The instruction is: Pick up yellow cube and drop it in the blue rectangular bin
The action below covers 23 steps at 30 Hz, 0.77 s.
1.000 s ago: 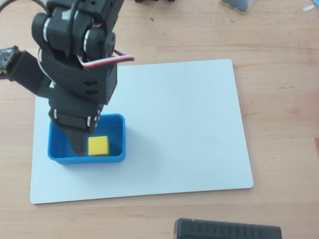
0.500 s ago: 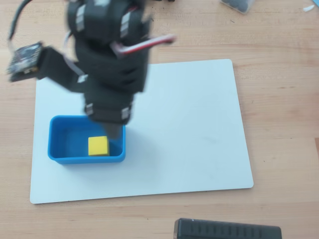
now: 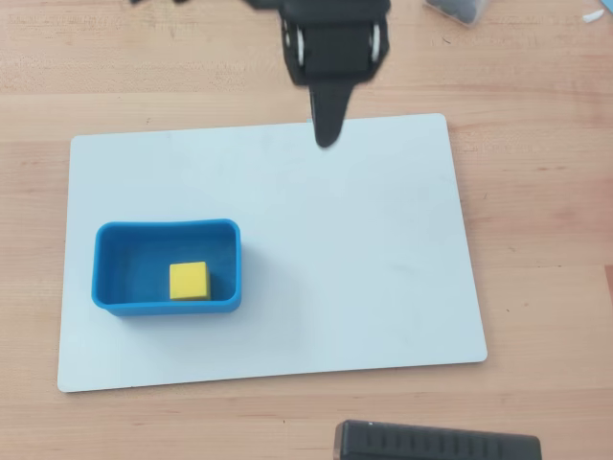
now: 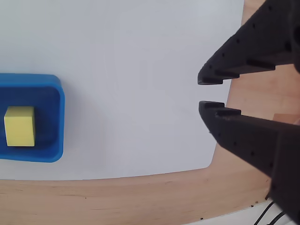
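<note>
The yellow cube [image 3: 189, 281] lies inside the blue rectangular bin [image 3: 168, 230], on its floor near the front wall. The bin stands on the left part of a white board [image 3: 364, 240]. My gripper [image 3: 328, 137] hangs over the board's far edge, well away from the bin, empty, with its jaws drawn almost together. In the wrist view the gripper [image 4: 200, 93] enters from the right with only a narrow gap at its tips. The bin [image 4: 58, 117] with the cube [image 4: 19, 125] is at the left edge of that view.
The white board [image 4: 140, 70] lies on a wooden table. A black box [image 3: 436, 446] sits at the table's near edge. A dark object [image 3: 460, 8] is at the far right corner.
</note>
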{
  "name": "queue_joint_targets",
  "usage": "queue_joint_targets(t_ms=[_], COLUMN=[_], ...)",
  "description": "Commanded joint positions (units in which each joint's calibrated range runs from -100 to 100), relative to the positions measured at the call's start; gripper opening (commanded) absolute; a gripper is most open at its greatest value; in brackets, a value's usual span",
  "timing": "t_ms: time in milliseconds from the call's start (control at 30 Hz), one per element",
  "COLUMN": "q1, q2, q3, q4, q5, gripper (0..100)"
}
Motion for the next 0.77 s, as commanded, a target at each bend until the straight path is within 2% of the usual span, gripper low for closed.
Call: queue_joint_targets(t_ms=[0, 400, 567, 733], q1=[-0.35, 2.91, 2.39, 1.28], q2=[-20.84, -34.03, -39.42, -57.72], q3=[21.88, 60.43, 69.43, 82.06], q4=[-10.53, -34.23, -38.35, -40.01], q5=[0.49, 2.44, 2.64, 2.83], gripper=[2, 0, 0, 0])
